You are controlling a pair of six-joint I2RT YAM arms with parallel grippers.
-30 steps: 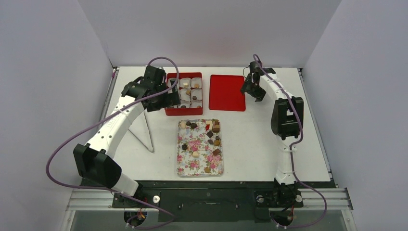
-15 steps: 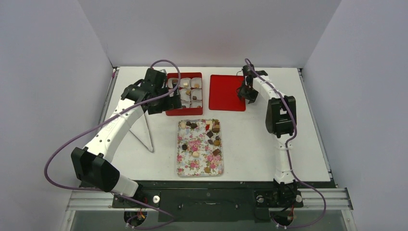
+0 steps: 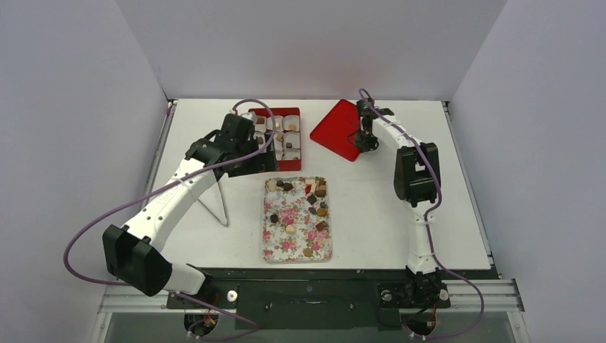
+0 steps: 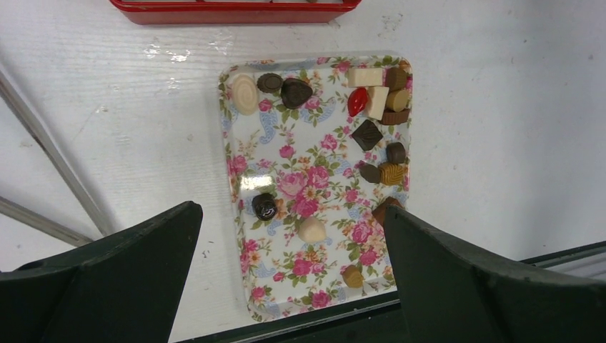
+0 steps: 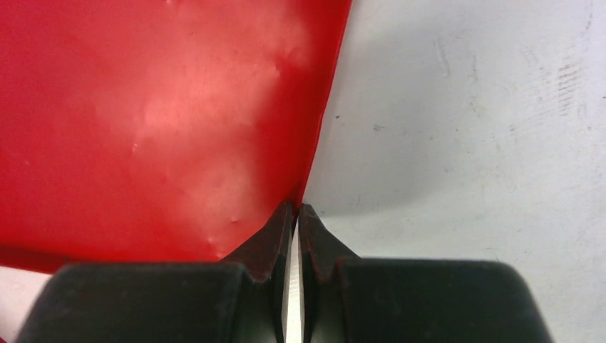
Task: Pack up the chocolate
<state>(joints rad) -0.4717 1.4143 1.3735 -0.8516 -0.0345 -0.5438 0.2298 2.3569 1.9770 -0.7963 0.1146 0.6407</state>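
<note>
Many small brown, tan and cream chocolates [image 3: 315, 200] lie unpacked on the floral rectangular tray [image 3: 275, 239], with the left tool [image 4: 291, 214] hanging released above them. Beyond, the red compartmented box [image 3: 289, 166] holds several (in white paper cups [image 3: 290, 130]). Farthest, the right tool [image 5: 296, 214] is clenched on the tilted flat red lid [image 3: 336, 128].

A white table [image 3: 371, 214] stands between plain pale walls [image 3: 307, 43].

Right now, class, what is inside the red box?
White paper cups, several holding chocolate pieces. The left arm hides the red box's near-left part; contents there cannot be seen.
</note>
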